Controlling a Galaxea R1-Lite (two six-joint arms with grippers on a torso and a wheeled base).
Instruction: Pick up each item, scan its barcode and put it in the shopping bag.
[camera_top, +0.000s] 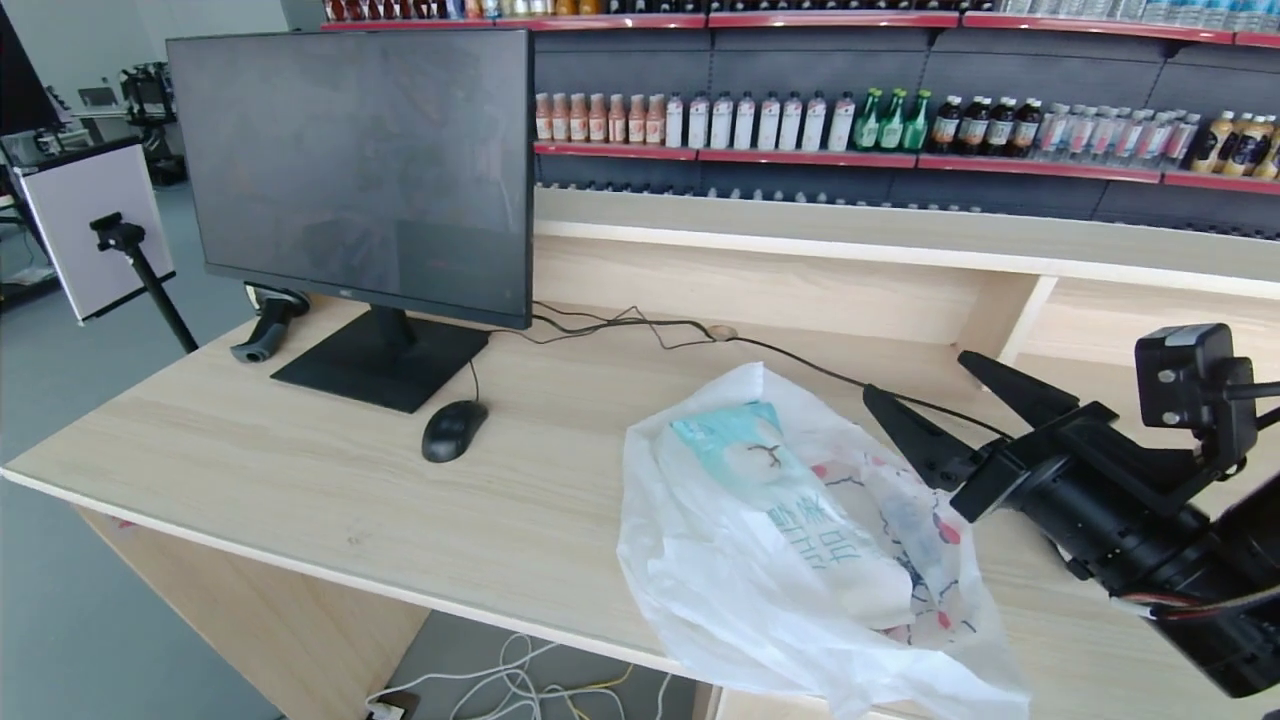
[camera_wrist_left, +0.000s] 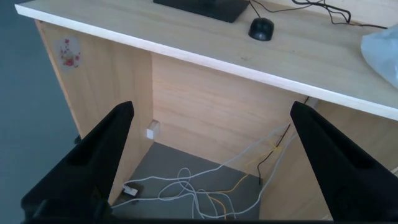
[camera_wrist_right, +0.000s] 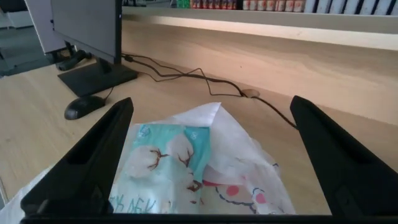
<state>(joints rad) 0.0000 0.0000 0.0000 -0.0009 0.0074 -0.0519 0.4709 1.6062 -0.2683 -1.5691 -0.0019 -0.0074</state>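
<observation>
A white plastic shopping bag (camera_top: 760, 600) lies on the wooden counter (camera_top: 300, 470), near its front edge. Inside it lie a teal-and-white pack (camera_top: 760, 470) and a packet with red print (camera_top: 905, 520). My right gripper (camera_top: 918, 377) hovers just right of the bag, open, with nothing between its fingers. From the right wrist, the bag (camera_wrist_right: 230, 130) and the teal pack (camera_wrist_right: 161, 155) lie ahead of the right gripper (camera_wrist_right: 211, 102). My left gripper (camera_wrist_left: 211, 106) is open and empty, low in front of the counter's front edge (camera_wrist_left: 205, 59). A corner of the bag (camera_wrist_left: 380, 50) lies on the counter.
A monitor (camera_top: 350, 170) stands at the back left, with a handheld barcode scanner (camera_top: 262, 330) beside its base and a black mouse (camera_top: 453, 430) in front. Cables (camera_top: 640, 330) run along the back. A raised ledge and shelves of bottles (camera_top: 800, 120) lie behind.
</observation>
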